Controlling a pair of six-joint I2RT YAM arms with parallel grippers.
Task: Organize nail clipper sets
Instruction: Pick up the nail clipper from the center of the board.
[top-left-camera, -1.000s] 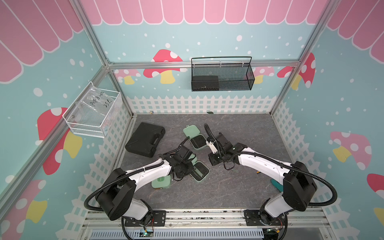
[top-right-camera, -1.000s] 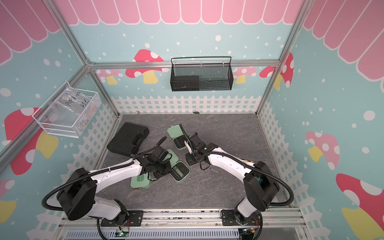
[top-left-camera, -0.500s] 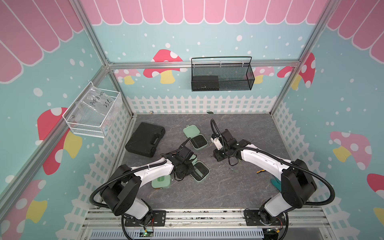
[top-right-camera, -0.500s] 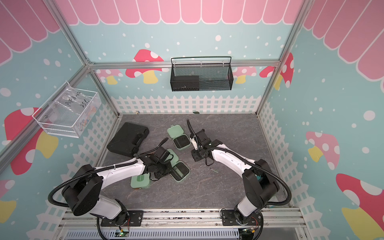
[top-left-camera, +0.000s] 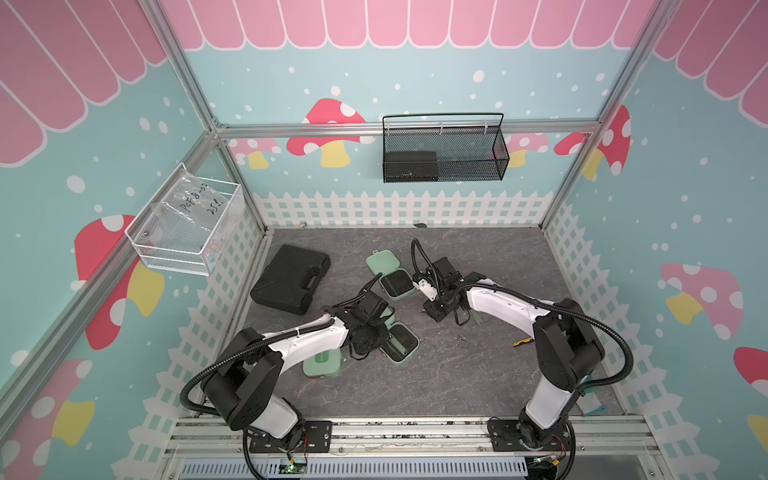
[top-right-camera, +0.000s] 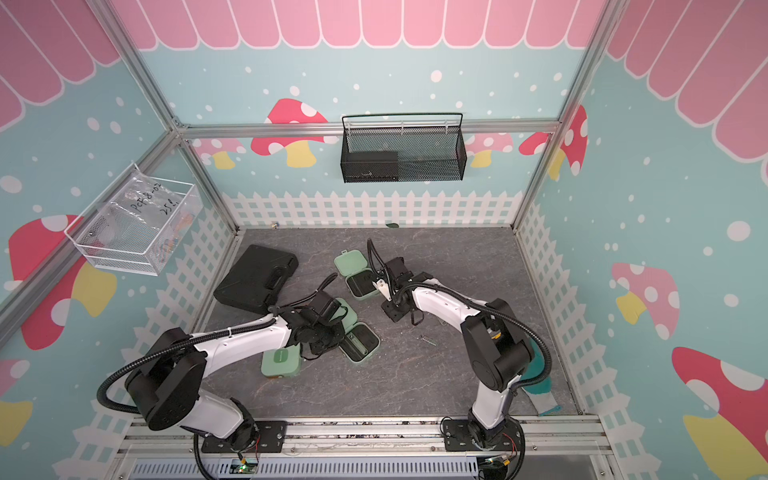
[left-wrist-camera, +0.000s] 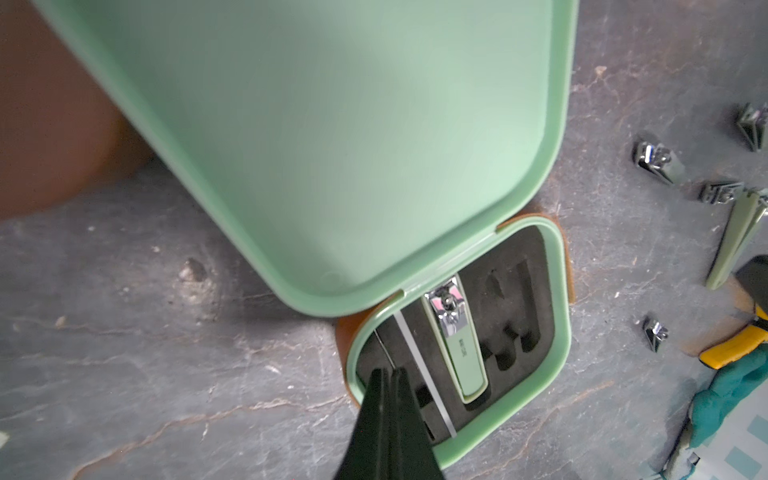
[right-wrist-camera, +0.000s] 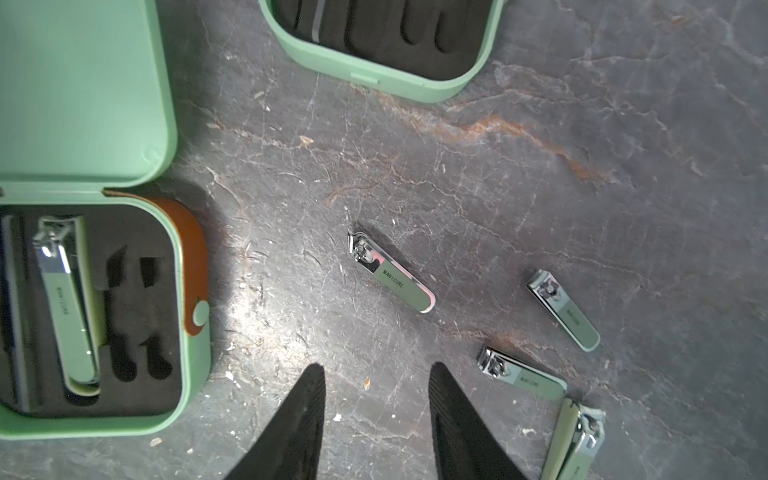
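1. right gripper (right-wrist-camera: 376, 368): jaws well apart, nothing between them. it hangs over bare mat, near the closest loose silver-and-mint nail clipper (right-wrist-camera: 390, 272).
2. left gripper (left-wrist-camera: 386, 374): fingers pressed together, tip down at the black slotted foam insert (left-wrist-camera: 511, 316) of the open mint green rounded-square case (left-wrist-camera: 561, 332). cannot tell if anything thin is pinched.
3. that case: one large seated clipper (left-wrist-camera: 455, 332) in its slot, the smaller slots empty, raised mint lid (left-wrist-camera: 332, 145).
4. judged step: the right arm picks the closest clipper. it lies diagonal to the jaws, so turn the wrist until the fingers cross its narrow width, descend straight, then close at mid-body. polished flat metal on a hard mat probably skids or pivots if one finger lands first.
5. three other loose clippers (right-wrist-camera: 563, 309) lie nearby, two of them end to end. keep the fingers clear of them.
6. second open mint green case (right-wrist-camera: 386, 79): slots mostly empty, a likely destination. closed mint green case (top-left-camera: 322, 365) lies beside the left arm in a top view.
7. surface: dark grey stone-patterned mat (top-left-camera: 457, 374), scuffed, with rust-coloured veins. large black plastic case with a handle (top-left-camera: 291, 278) lies near the side fence.
8. room: teal walls with pink scallops, mushrooms and a white picket border. black wire-mesh basket (top-left-camera: 442, 149) on the back wall, white wire bin (top-left-camera: 183, 224) on the side wall.
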